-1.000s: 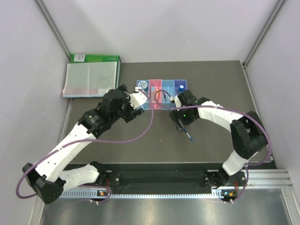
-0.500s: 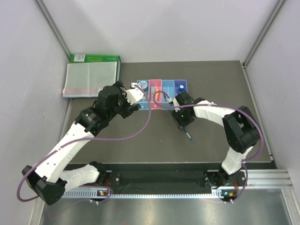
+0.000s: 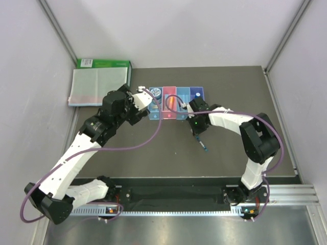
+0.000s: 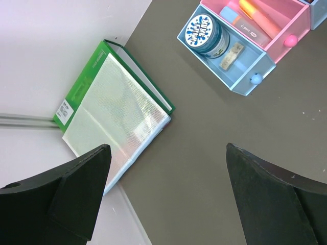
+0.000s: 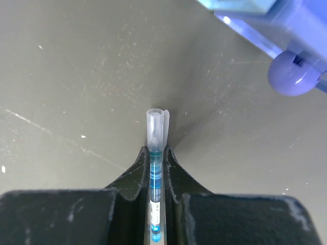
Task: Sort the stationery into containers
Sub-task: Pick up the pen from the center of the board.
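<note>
- The right gripper (image 5: 156, 154) is closed tight on the blue pen (image 5: 156, 127). Its two fingers pinch the barrel from either side.
- The pen's clear cap end sticks out just past the fingertips. In the overhead view the other end pokes out from under the gripper on its near side.
- Whether the pen touches the desk (image 3: 230, 92) cannot be told from the pictures.
- The purple-blue bin (image 5: 265, 20) and its round knob (image 5: 294, 76) lie ahead of the right gripper and off to its right, near but apart from the pen.
- The left gripper (image 4: 167, 153) is spread fully wide and holds nothing. It hangs above bare desk.
- Ahead and to the right of the left gripper is the end of the joined row of bins (image 3: 153, 116).
- The light-blue end bin (image 4: 245, 76) holds the round blue jar (image 4: 204, 33), with the beige eraser (image 4: 232, 53) just beside it.
- The pink bin (image 4: 299, 23) next to it holds the orange highlighter (image 4: 260, 18) and the light-blue marker (image 4: 244, 26), lying side by side.
- From above, the small blue-capped bottle (image 3: 197, 94) is in the purple-blue bin, beyond the right gripper.
- Ahead and to the left of the left gripper, well apart from the bins, a clear folder (image 4: 117, 112) lies on a green box (image 4: 87, 66) against the wall.
</note>
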You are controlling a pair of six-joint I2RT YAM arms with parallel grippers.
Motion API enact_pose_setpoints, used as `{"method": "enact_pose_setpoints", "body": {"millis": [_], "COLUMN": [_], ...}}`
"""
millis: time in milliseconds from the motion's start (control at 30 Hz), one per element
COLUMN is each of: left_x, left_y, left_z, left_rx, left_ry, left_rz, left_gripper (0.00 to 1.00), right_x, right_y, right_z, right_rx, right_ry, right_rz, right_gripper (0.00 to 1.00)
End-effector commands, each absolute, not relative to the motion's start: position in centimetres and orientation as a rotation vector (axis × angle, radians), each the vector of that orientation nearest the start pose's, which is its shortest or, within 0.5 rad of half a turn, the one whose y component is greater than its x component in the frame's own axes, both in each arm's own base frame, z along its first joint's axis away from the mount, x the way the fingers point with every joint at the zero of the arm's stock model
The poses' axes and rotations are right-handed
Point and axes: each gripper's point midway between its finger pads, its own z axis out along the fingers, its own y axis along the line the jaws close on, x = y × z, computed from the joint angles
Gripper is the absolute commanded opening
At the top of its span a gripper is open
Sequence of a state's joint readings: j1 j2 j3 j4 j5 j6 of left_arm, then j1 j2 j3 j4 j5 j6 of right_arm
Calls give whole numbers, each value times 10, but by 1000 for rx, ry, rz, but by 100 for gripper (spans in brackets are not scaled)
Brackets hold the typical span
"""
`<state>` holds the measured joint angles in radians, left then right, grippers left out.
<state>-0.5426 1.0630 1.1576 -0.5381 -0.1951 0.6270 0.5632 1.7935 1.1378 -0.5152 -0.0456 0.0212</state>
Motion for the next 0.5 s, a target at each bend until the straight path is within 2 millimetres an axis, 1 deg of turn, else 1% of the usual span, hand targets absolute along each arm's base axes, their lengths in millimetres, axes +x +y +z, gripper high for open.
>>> {"method": "enact_pose_setpoints", "body": {"millis": [0, 67, 200, 233, 300, 333, 400, 433, 467], "left_x": [316, 314, 311, 310, 309, 308, 308, 307, 308], "left_y": [-125, -125, -123, -123, -122, -121, -121, -121, -121], "left_z": [324, 323, 319, 318, 318, 320, 322, 325, 325], "left_rx": [933, 927, 922, 925, 922, 922, 916, 917, 917], "left_ry": [1679, 1682, 1693, 1695, 1699, 1698, 1694, 1687, 1690], "left_rz": [215, 208, 201, 200, 201, 204, 204, 200, 199], "left_gripper": [99, 99, 99, 99, 99, 99, 99, 99, 99], "right_x": [322, 323, 320, 321, 321, 324, 327, 333, 336], "right_y": [227, 235, 249, 253, 259, 264, 270, 273, 277], "right_z": [56, 72, 95, 106, 114, 125, 136, 148, 152], "right_rx": [-756, -763, -787, -785, -795, -792, -791, -780, -776], "right_ry": [2558, 2520, 2471, 2449, 2430, 2404, 2376, 2347, 2336], "right_rz": [260, 284, 338, 355, 378, 390, 404, 414, 421], "right_gripper": [0, 0, 0, 0, 0, 0, 0, 0, 0]}}
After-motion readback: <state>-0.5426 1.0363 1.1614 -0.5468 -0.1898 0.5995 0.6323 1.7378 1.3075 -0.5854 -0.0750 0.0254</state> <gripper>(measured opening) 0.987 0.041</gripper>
